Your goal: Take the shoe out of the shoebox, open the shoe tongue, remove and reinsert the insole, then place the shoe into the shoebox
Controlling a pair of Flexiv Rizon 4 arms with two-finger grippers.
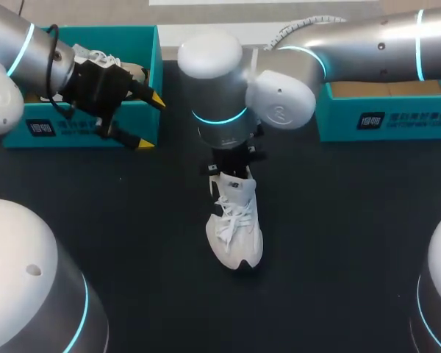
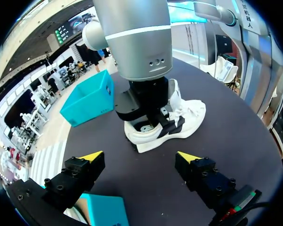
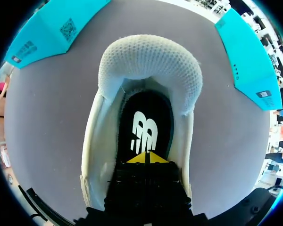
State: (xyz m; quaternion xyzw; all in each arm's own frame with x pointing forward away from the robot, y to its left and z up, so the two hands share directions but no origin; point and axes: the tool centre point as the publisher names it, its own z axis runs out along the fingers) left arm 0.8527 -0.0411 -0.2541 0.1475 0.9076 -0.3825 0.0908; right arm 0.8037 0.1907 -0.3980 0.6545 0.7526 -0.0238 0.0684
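A white laced shoe (image 1: pixel 235 228) stands upright on the dark table, toe toward the near edge. My right arm (image 1: pixel 220 110) comes down over its heel end. In the right wrist view my right gripper (image 3: pixel 145 158) is shut, its yellow tips pressed together inside the shoe's opening, just above the black insole (image 3: pixel 144 122) with a white logo. The mesh heel collar is ahead of the tips. My left gripper (image 1: pixel 148 121) hangs open and empty at the front of the left shoebox (image 1: pixel 81 131), apart from the shoe (image 2: pixel 184 117).
A second white shoe (image 1: pixel 95 55) lies in the left teal shoebox. Another teal box (image 1: pixel 382 121) stands at the back right. In the right wrist view both boxes (image 3: pixel 52 28) (image 3: pixel 247 52) flank the shoe, with bare table around it.
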